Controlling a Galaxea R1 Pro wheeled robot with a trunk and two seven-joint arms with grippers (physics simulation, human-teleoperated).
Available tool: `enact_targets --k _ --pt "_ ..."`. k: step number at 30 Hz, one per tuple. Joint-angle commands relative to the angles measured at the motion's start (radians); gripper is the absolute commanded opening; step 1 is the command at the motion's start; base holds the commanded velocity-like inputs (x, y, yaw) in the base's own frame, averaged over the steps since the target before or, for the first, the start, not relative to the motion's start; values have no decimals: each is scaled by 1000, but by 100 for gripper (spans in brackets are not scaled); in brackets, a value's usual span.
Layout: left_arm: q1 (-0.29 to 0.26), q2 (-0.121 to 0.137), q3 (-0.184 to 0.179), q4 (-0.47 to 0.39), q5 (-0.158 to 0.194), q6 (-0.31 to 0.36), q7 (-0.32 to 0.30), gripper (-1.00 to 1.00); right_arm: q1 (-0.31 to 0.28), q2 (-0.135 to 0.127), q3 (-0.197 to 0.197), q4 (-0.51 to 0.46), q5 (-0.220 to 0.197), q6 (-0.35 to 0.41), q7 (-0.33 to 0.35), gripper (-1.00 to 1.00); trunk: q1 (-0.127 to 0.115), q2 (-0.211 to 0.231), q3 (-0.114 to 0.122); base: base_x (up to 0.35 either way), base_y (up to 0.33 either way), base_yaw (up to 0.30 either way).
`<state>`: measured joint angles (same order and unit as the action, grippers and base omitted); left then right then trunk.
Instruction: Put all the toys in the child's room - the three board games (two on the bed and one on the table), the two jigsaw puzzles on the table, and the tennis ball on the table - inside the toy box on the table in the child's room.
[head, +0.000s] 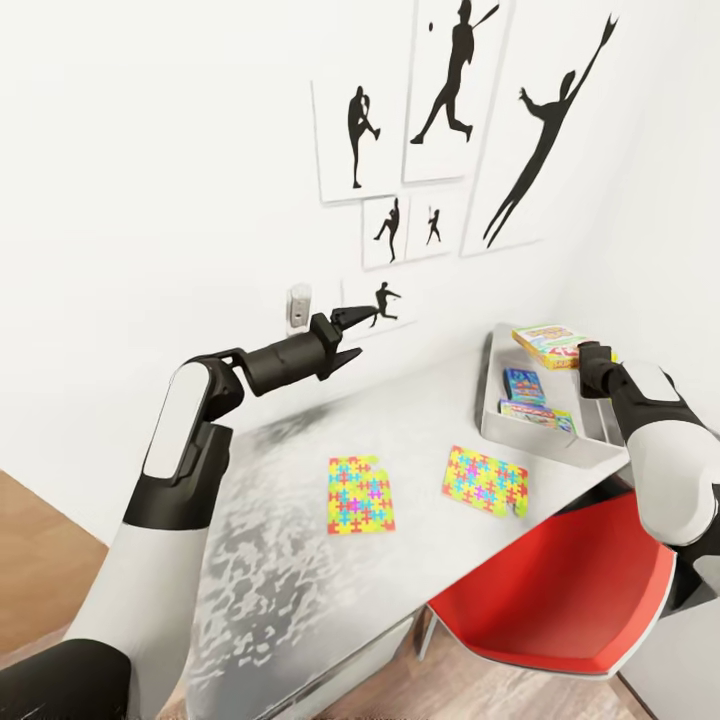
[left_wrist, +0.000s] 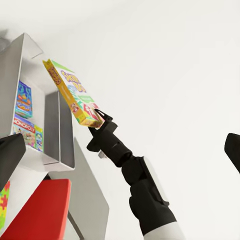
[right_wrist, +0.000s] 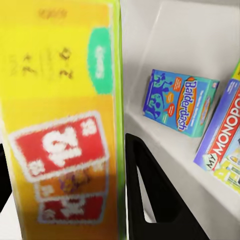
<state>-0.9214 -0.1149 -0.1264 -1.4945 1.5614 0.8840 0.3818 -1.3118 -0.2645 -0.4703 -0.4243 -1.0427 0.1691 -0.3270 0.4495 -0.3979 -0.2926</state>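
Note:
My right gripper (head: 589, 353) is shut on a yellow-green board game (head: 547, 345), held over the far end of the grey toy box (head: 493, 405) on the table (head: 290, 450). In the right wrist view the game (right_wrist: 60, 125) sits against one dark finger (right_wrist: 150, 185). Inside the box lie a blue Balderdash game (head: 523, 384) and a Monopoly game (head: 536, 412). Two bright jigsaw puzzles (head: 360, 494) (head: 485, 480) lie flat on the table in front of the box. My left gripper (head: 362, 332) is open and empty, raised above the table's back left. The tennis ball is out of view.
A red chair (head: 560, 590) is pushed under the table's near right side. The white wall with black sports silhouettes (head: 450, 110) stands right behind the table. A white socket (head: 299, 305) is on the wall by my left gripper. Wooden floor (head: 40, 570) lies at lower left.

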Motion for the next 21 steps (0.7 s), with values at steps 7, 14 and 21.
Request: enact_targets --k 7,14,21 --pt "-6 -1 -8 3 11 1 11 100 0 1 -4 -2 -6 3 -5 -100 1 -2 -13 0 0 109" --pt "-7 0 -10 3 11 1 11 100 2 0 -4 -3 -6 3 -2 -100 1 -2 -23 0 0 97" --pt "-8 0 -10 3 11 1 24 100 6 -15 -4 -11 -7 2 5 -100 1 -2 -25 0 0 29"
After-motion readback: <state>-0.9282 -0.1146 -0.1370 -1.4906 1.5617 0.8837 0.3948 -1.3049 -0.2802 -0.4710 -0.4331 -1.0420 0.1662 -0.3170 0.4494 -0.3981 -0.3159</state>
